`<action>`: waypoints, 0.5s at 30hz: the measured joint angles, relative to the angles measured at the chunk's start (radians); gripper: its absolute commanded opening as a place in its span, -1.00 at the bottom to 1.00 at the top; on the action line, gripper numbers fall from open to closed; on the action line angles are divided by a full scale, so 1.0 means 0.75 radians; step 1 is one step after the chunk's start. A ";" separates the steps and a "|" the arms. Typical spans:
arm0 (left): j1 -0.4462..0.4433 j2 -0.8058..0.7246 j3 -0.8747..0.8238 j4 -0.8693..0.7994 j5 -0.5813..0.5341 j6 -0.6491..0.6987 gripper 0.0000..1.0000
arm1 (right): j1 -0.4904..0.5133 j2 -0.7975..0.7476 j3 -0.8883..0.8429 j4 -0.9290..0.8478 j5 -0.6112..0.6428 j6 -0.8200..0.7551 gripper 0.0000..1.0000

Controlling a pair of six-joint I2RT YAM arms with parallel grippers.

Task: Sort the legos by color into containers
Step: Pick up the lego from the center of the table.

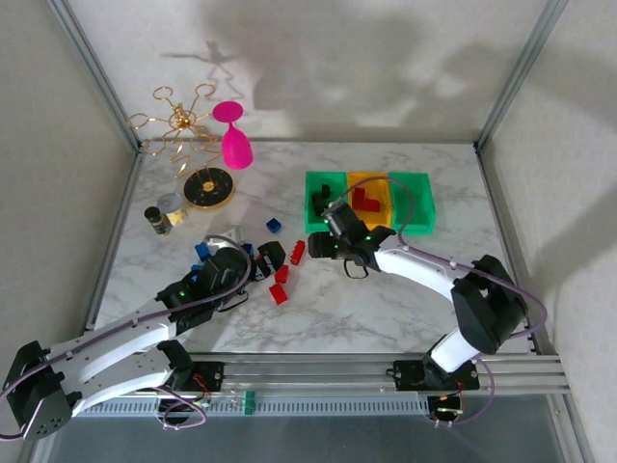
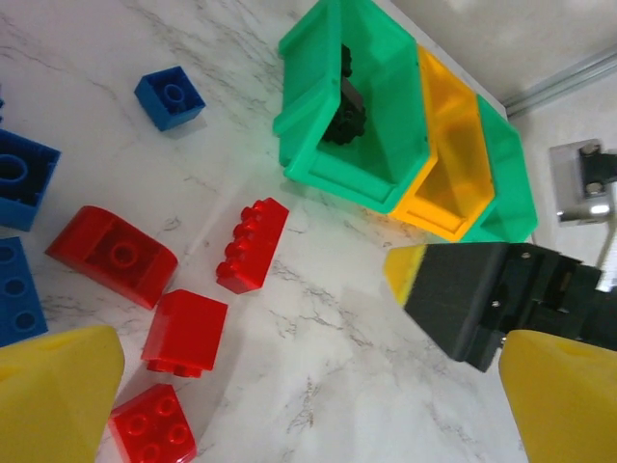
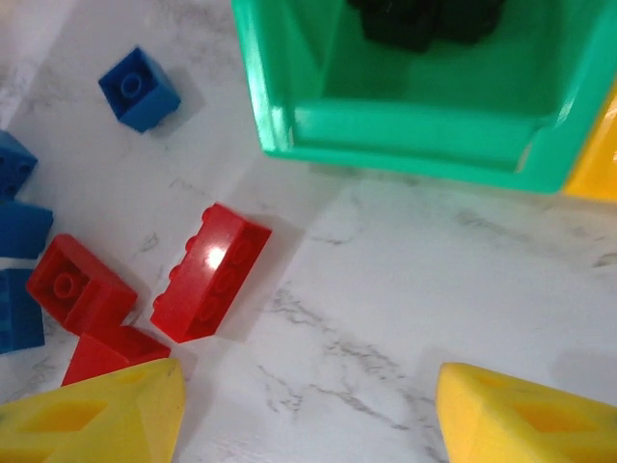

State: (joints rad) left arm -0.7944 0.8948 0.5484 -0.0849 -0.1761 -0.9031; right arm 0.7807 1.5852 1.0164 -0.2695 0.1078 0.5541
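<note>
The right gripper [image 3: 308, 415] has its jaws wide and empty over the marble table [image 3: 434, 289]. A red lego [image 3: 210, 273] lies at ten o'clock, and the green bin [image 3: 289, 96] holding black legos [image 3: 424, 19] is at twelve. The left gripper [image 2: 313, 400] also gapes empty, with red bricks [image 2: 183, 333] at ten.

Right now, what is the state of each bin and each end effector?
Left green bin: holds black bricks.
Orange bin: holds red bricks.
Right green bin: looks empty.
Loose red bricks: lying on table.
Left end effector: open, holding nothing.
Right end effector: open, holding nothing.
</note>
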 measured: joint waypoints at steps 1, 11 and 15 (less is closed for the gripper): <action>0.000 -0.010 -0.007 -0.006 -0.006 -0.005 0.99 | 0.010 0.032 0.010 0.006 -0.003 0.014 0.46; 0.000 -0.072 -0.039 -0.065 -0.057 -0.024 0.99 | 0.083 0.378 0.283 0.035 0.005 0.138 0.43; 0.000 -0.093 -0.039 -0.083 -0.079 -0.024 0.99 | 0.102 0.467 0.369 0.029 0.035 0.188 0.34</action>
State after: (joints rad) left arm -0.7944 0.8249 0.5194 -0.1471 -0.2352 -0.9211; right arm 0.8570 1.9354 1.2930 -0.2478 0.1337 0.6952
